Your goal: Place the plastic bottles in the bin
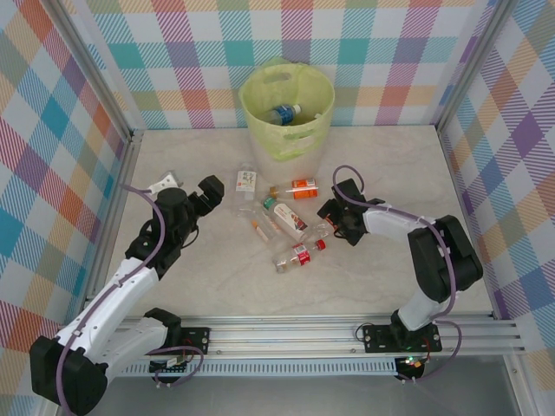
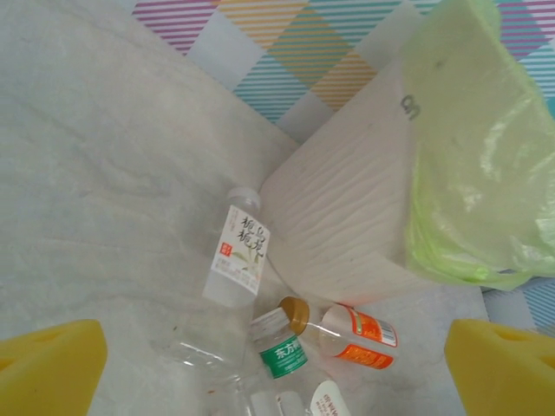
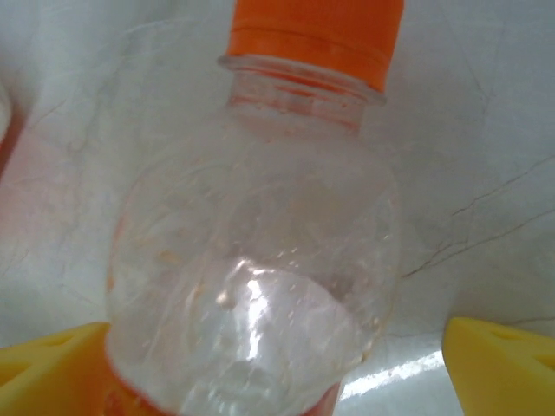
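The bin [image 1: 286, 130], a cream bucket with a yellow-green liner, stands at the back with one blue-labelled bottle [image 1: 284, 113] inside. Several plastic bottles lie in a cluster mid-table: a white-labelled one [image 1: 246, 182] [image 2: 237, 256], an orange-labelled one [image 1: 297, 188] [image 2: 354, 334], a green-labelled one [image 2: 280, 348] and a red-labelled one [image 1: 301, 255]. My left gripper [image 1: 212, 195] [image 2: 277, 373] is open just left of the cluster, nothing between its pads. My right gripper [image 1: 332, 214] [image 3: 277, 373] is open at the cluster's right end, its pads on either side of a clear orange-capped bottle [image 3: 260, 260].
Checked walls close in the table [image 1: 390, 286] on three sides, and a metal rail [image 1: 347, 334] runs along the near edge. A small white object [image 1: 163, 184] lies behind the left arm. The bin's ribbed wall [image 2: 347, 217] rises close behind the white-labelled bottle.
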### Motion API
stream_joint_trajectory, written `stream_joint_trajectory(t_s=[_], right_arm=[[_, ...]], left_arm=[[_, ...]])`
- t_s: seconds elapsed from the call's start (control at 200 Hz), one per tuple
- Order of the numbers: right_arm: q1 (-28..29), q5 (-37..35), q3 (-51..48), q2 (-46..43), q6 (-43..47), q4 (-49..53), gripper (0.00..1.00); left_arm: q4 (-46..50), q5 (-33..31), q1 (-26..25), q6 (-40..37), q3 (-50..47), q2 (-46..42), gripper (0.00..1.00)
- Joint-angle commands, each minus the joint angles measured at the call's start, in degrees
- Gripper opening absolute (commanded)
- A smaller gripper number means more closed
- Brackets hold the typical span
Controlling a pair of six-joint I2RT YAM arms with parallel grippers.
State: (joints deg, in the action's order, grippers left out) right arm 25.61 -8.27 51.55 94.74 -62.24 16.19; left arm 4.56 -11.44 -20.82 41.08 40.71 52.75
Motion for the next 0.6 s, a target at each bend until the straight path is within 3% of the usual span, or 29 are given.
stream_joint_trajectory(t_s=[0.0,0.595], right_arm=[[0.6,-1.2,1.3,1.7,-1.3,-1.1,0.95],[1.0,-2.4,-5.3,-3.4,3.7,-11.5,0.56]], left_arm=[[-0.2,0.7,0.9,2.6,-0.5,-0.8,1.00],[2.5,-0.7,1.5,3.2,-1.8,-2.0,1.00]])
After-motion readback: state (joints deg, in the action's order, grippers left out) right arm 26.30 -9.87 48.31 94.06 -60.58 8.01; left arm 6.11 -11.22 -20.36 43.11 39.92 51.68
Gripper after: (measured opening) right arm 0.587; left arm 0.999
